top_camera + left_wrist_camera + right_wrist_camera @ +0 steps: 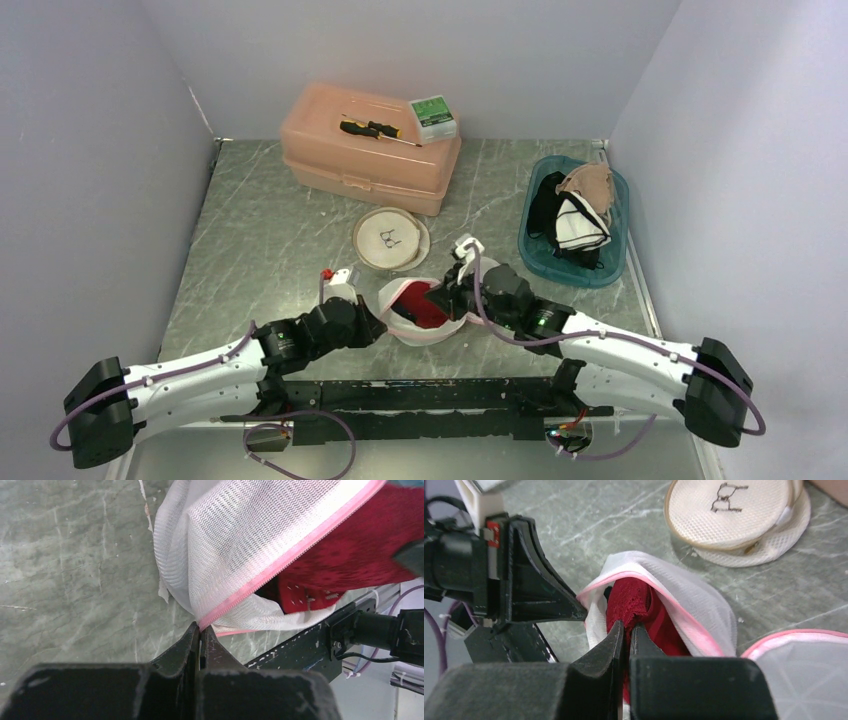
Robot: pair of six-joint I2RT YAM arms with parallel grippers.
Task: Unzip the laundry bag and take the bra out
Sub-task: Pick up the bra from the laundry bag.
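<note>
A white mesh laundry bag (425,330) with a pink zipper lies unzipped and gaping at the near middle of the table. A red bra (424,306) sits in its mouth. My left gripper (385,318) is shut on the bag's pink zipper edge; the left wrist view shows the edge (235,600) pinched at the fingertips (201,628). My right gripper (447,297) is shut on the red bra; the right wrist view shows lace (631,600) clamped at its tips (628,625), still inside the bag (684,600).
A second round mesh bag (390,238) with a bra print lies behind. A pink toolbox (370,150) with a screwdriver (372,129) and small box (433,117) stands at the back. A blue basket (575,222) of garments is at the right.
</note>
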